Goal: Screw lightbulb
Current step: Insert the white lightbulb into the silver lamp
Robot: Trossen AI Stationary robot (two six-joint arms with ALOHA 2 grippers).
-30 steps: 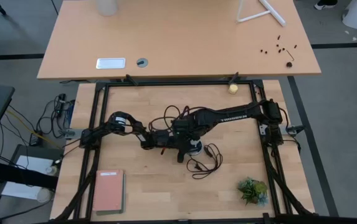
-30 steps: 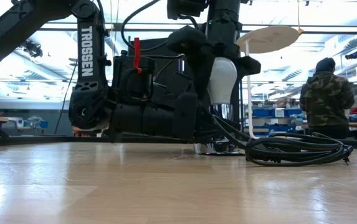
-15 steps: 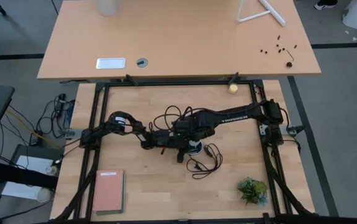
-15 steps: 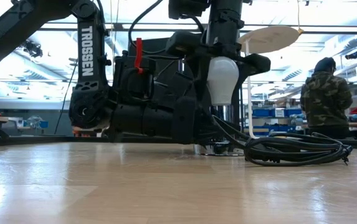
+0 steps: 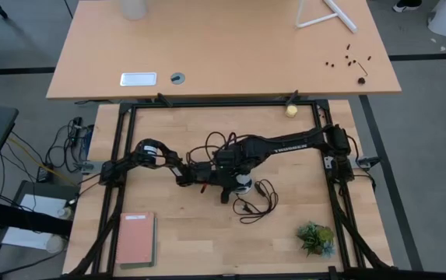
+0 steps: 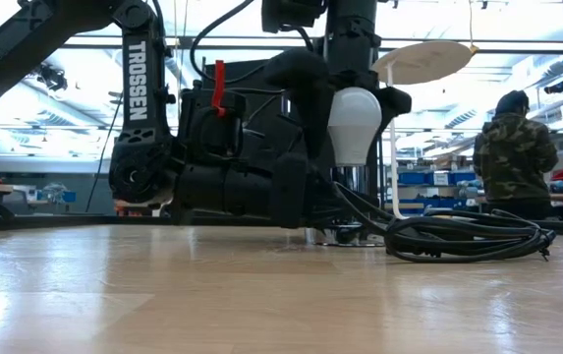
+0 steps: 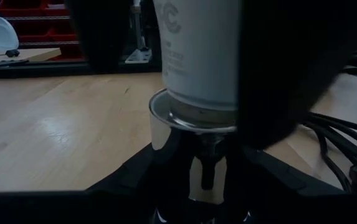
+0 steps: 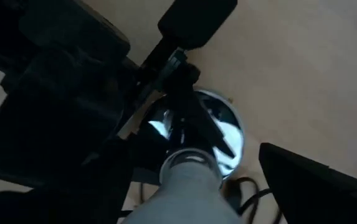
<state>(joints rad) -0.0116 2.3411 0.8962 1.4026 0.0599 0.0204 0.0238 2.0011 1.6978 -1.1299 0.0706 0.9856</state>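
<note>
Your left gripper (image 5: 207, 177) keeps its fingers clamped on the silver socket (image 7: 194, 121) at mid-table, unmoved. Your right gripper (image 6: 345, 123) has just spread its fingers off the lightbulb (image 6: 354, 123), which stands upright in the socket: probably a regrip between turns. The left wrist view shows the bulb's base seated in the socket rim; the high view hides that under the arms.

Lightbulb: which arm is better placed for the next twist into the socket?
Right, probably. The right gripper hangs directly over the lightbulb, fingers around it. The left gripper sits low, clamped on the silver socket, so it should keep bracing.
</note>
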